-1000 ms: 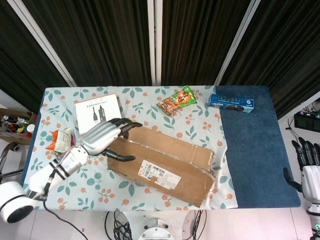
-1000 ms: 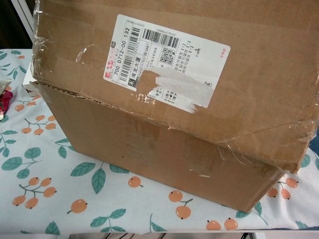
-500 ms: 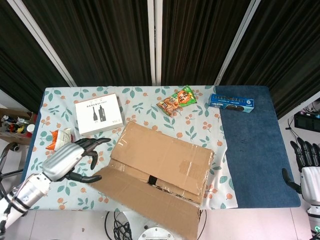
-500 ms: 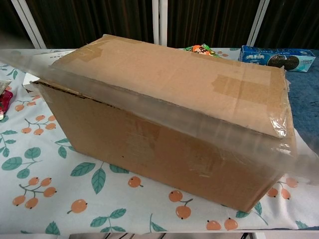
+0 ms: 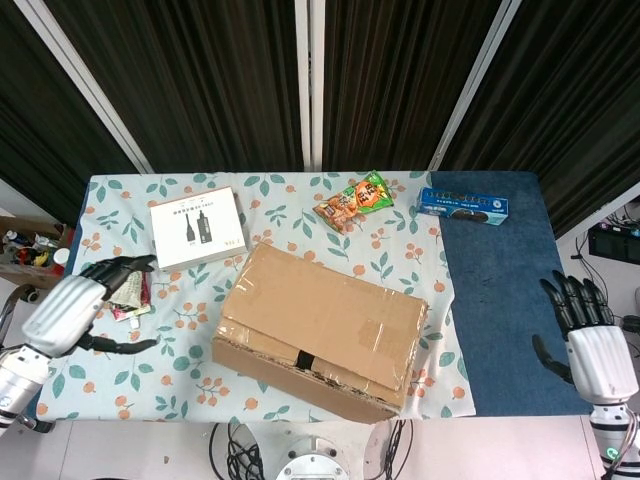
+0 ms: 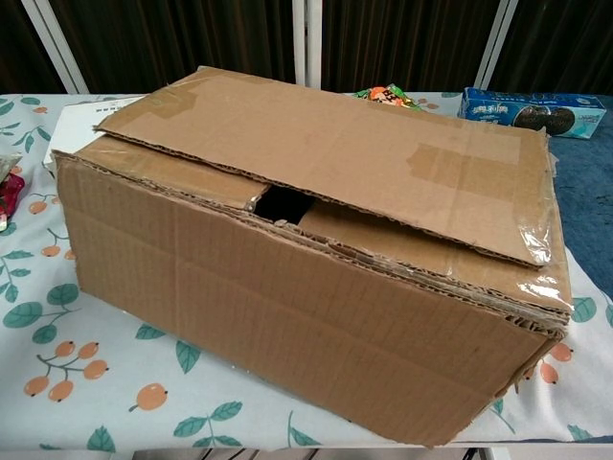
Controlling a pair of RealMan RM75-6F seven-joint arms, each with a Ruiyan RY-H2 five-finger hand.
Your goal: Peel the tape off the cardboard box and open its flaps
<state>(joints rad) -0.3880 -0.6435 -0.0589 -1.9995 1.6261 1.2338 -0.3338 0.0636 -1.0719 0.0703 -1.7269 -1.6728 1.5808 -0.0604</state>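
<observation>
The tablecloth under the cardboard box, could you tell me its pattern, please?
White tablecloth with green leaves and orange fruit; clearest in the head view.

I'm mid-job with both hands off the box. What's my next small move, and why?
Probably bring the left hand back to the cardboard box and lift the far flap by its free edge: it lies loose over the dark gap, and both hands hold nothing.
</observation>
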